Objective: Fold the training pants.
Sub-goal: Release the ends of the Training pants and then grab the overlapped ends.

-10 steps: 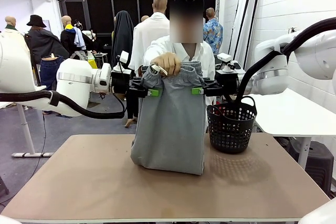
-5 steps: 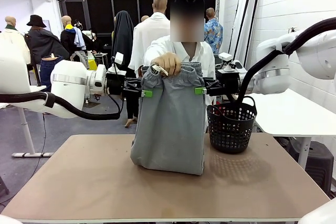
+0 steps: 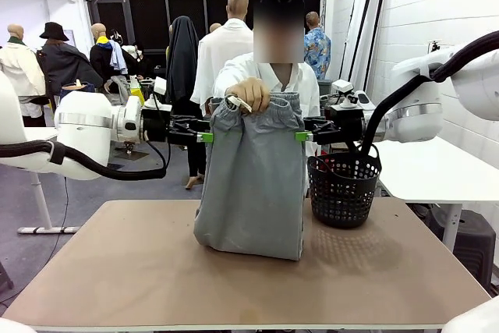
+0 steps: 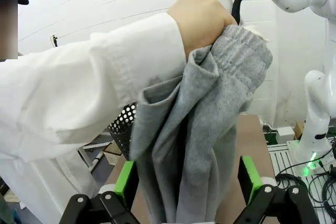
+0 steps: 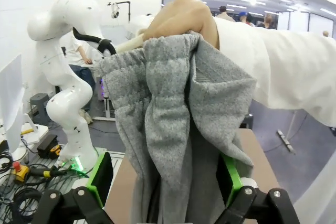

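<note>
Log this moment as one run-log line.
training pants: hanging, hem on table | person's hand: gripping waistband | left gripper: open astride pants edge | right gripper: open astride opposite edge

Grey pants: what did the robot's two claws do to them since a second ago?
Both grippers opened wide and pulled back sideways from the training pants: the left gripper toward the robot's left, the right gripper toward its right. The person's hand keeps holding the pants up by the top, their bottom stays on the table, and the basket has not moved.
</note>
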